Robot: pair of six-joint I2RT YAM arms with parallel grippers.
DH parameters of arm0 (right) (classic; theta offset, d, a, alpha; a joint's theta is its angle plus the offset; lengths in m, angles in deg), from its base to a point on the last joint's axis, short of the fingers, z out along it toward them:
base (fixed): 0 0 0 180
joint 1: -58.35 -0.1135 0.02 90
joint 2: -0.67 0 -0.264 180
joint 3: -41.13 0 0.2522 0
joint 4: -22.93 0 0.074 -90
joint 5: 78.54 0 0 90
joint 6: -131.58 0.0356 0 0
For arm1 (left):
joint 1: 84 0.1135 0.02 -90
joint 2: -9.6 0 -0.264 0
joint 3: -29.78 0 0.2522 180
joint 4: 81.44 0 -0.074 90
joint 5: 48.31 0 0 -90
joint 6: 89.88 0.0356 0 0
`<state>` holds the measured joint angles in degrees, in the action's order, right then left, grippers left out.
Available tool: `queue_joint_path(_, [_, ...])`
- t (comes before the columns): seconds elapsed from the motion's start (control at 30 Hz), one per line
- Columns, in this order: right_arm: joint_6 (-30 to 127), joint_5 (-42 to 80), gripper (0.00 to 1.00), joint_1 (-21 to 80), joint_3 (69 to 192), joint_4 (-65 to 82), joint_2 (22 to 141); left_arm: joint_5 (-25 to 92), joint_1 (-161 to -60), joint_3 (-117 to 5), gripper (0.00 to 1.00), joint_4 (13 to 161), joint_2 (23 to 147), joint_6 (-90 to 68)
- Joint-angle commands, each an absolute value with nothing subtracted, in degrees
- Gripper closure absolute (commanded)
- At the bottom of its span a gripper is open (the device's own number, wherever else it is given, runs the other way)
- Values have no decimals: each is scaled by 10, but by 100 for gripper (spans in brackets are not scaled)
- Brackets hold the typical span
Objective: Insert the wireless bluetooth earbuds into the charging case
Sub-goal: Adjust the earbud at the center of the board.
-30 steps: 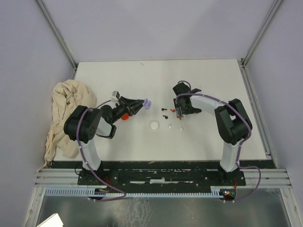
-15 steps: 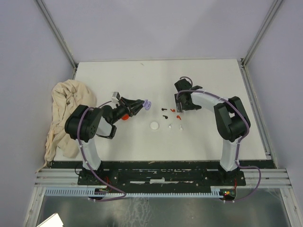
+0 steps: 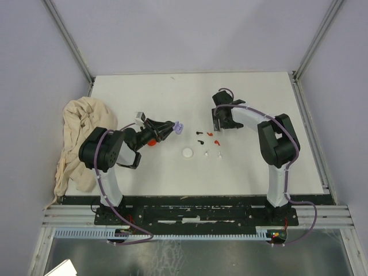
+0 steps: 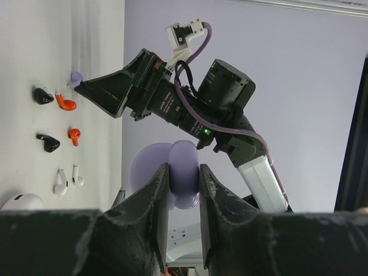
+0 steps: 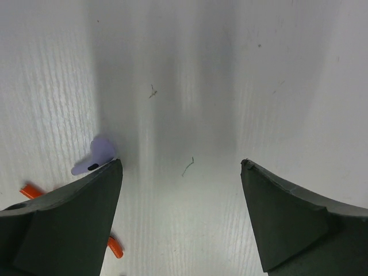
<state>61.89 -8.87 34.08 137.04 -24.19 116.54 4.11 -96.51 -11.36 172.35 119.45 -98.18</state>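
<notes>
Presently, the left gripper (image 4: 184,192) is clamping a lilac charging case (image 4: 183,168); the right gripper (image 5: 181,172) is hovering, jaws spread wide, just beside a lilac earbud (image 5: 99,153).

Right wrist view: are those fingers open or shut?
Open. The right arm's black fingers stand wide apart, only white table between them; a lilac stemmed earbud lies beside one.

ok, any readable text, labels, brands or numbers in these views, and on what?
No legible text in any view.
Black motor housing on the right arm's wrist: faint marks, too blurred to read.
Lilac rounded plastic charging case, white round plastic case, tiny stemmed plastic earbuds: no markings show.
</notes>
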Motion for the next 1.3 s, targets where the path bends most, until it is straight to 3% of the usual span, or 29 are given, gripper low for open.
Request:
queue_joint_path(0.0, [613, -80, 8, 344, 1409, -240, 1193, 32, -959, -120, 97, 1839, 1192, -976])
queue_joint_path(0.3, [612, -75, 9, 345, 1451, -249, 1224, 31, -955, -114, 97, 1839, 1185, -976])
queue_joint_path(0.57, [619, -119, 10, 359, 1408, -220, 1147, 30, -952, -110, 97, 1839, 1181, -976])
queue_joint_path(0.83, [628, -23, 18, 356, 1402, -214, 1104, 31, -952, -113, 97, 1839, 1183, -976])
queue_joint_path(1.27, [666, 31, 25, 327, 1467, -227, 1181, 30, -952, -112, 97, 1839, 1182, -976])
